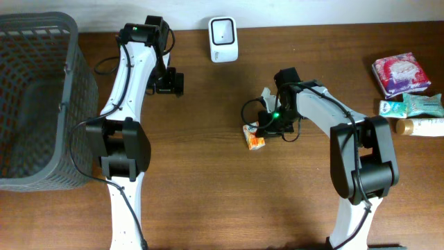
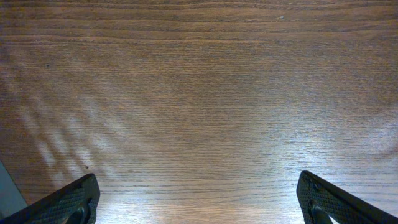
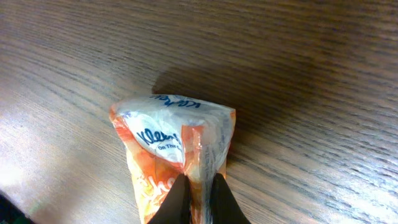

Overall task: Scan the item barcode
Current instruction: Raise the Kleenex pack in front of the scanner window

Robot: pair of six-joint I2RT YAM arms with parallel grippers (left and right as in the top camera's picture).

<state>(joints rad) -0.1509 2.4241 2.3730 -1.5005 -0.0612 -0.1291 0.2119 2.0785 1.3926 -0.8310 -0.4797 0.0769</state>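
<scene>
Two arms work at one table [image 1: 208,187]: brown wood, fine straight grain, a slight sheen under the wrist lights. A pale wall runs along the far edge.

Far left: basket [image 1: 41,42], grey plastic, solid smooth walls, rounded rim.
Far edge, centre: scanner [image 1: 223,39], white, boxy, rounded corners, dark window on its face.
Right edge: pink pack [image 1: 400,73], soft, printed; green pack [image 1: 409,105] just beside it; bottle [image 1: 423,126], pale, lying on its side.

Task item: tissue pack [image 3: 168,143], resting on the table centre-right, well apart from the scanner. It is glossy film, orange and white with blue lettering, gathered into a crumpled ridge.

Right gripper [image 3: 199,190]: black fingers pressed together on that ridge, pinching the film.
Left gripper [image 2: 202,202]: near the far edge, between basket and scanner, fingers wide apart over bare wood, holding nothing.
</scene>
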